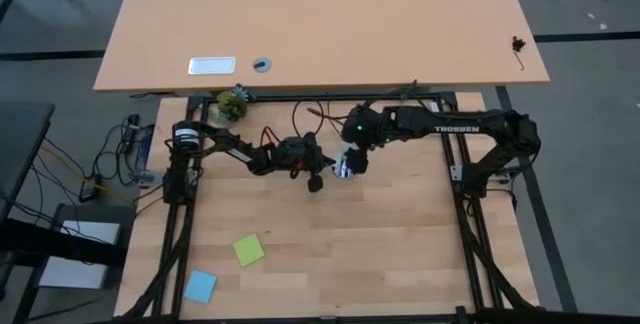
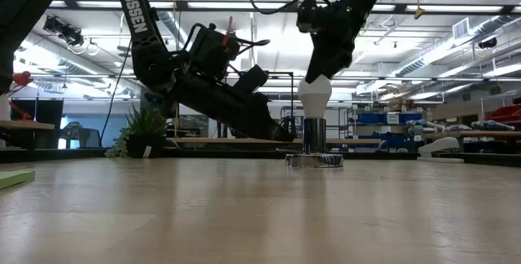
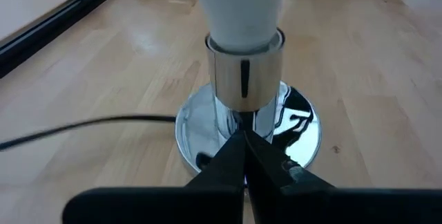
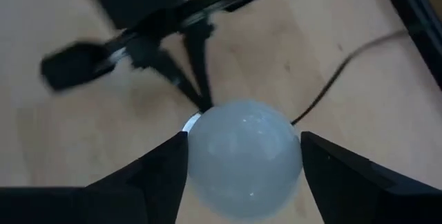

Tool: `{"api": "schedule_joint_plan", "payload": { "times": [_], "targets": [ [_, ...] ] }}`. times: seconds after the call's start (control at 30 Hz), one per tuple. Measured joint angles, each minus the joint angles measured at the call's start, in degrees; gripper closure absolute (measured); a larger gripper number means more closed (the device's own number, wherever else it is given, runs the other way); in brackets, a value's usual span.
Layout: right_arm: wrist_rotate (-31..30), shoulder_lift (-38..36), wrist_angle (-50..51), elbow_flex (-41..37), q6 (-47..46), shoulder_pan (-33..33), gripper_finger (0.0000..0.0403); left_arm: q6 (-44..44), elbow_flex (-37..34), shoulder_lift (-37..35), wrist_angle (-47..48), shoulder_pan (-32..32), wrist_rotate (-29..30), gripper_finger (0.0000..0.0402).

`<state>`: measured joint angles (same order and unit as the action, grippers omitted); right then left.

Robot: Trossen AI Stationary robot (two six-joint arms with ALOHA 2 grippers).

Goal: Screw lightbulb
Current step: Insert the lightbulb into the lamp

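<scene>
Two dark arms meet near the middle of the pale wooden worktop (image 1: 330, 234), where the lightbulb (image 2: 314, 94) stands upright in a polished metal socket (image 2: 314, 136) with a round mirror-bright base disc (image 3: 304, 124). The bulb's narrow end sits down inside the socket collar, its white frosted globe uppermost.

The right gripper (image 4: 242, 162) hangs directly above the bulb. In the right wrist view its two dark fingers (image 4: 159, 175) flank the globe on either side; the jaws are spread about the bulb's width, close against the glass, though whether they actually press on it cannot be told. In the low view that gripper comes down from above onto the top of the bulb.

The left gripper (image 3: 243, 156) reaches in low from the side, its jaws pressed together into a single point that touches the socket stem just above the base disc. They pinch nothing between them.

A black cord (image 3: 83, 126) trails from the disc across the wood. Nearer the front edge of the worktop, well apart from the arms, lie a green sticky note (image 1: 248, 250) and a blue sticky note (image 1: 200, 285). A small potted plant (image 1: 231, 105) sits at the back left corner of the frame, beside the left arm's base.
</scene>
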<state>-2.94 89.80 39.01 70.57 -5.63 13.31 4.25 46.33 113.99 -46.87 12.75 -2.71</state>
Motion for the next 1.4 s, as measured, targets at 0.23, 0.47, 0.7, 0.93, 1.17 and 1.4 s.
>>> {"api": "schedule_joint_plan", "payload": {
  "times": [0.23,0.47,0.7,0.93,1.17,1.4],
  "targets": [
    [-3.56,0.12,1.00,0.03,-16.49,-1.43,0.0107,0.00,0.00,0.00,0.27,0.00,0.49,0.0388],
    [-3.31,-0.02,-0.02,-0.29,-7.40,-2.72,0.0058,-0.02,0.00,0.00,0.13,0.00,0.51,0.0388],
    [-3.41,-0.51,0.83,2.53,9.93,-3.44,0.0043,-0.02,0.00,0.00,0.18,0.00,0.54,0.0388],
    [-2.86,-0.50,6.13,4.69,23.92,-2.81,0.0048,-0.04,0.00,0.02,0.31,0.00,0.54,0.0388],
    [0.97,0.85,5.03,4.67,25.12,-1.33,0.0065,-0.04,0.00,0.01,0.29,0.00,0.56,0.0388],
    [1.48,2.32,5.62,4.65,23.74,-1.21,0.0094,-0.04,0.00,0.00,0.13,0.00,0.56,0.0388]
  ]
}}
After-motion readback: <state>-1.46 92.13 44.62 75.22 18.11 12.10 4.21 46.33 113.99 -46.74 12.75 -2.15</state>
